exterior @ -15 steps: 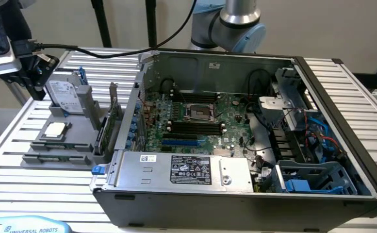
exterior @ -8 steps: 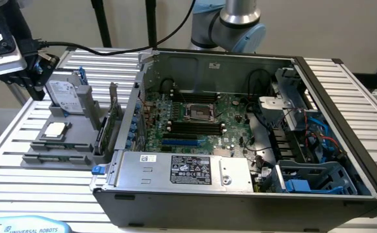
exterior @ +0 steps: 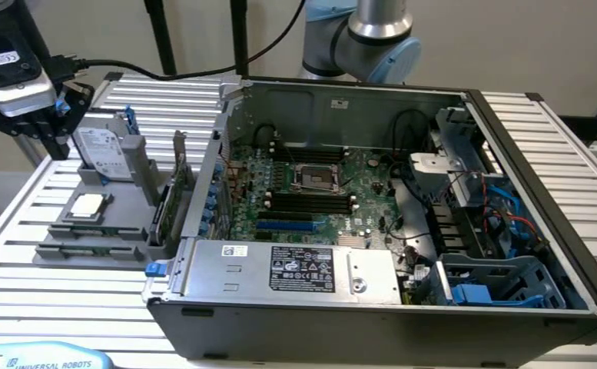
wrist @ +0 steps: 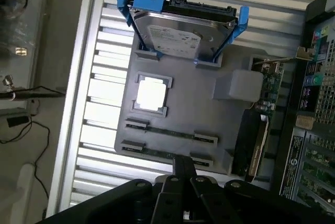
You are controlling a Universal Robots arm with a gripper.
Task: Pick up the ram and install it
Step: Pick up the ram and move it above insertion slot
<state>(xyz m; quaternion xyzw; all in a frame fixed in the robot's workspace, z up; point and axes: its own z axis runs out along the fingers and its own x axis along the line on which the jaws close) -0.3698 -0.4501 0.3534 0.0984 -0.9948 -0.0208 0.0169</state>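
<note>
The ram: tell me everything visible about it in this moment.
Two ram sticks lie side by side in the grey holder. They are long, thin green boards seen edge-on, each end seated in a grey clip. They sit next to the silver processor, outside the computer case. Only the holder touches them; the shut gripper hangs above, holding nothing.

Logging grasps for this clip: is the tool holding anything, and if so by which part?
Nothing is held. The tool is shut and empty above the grey tray, where the ram lies in its holders.
</note>
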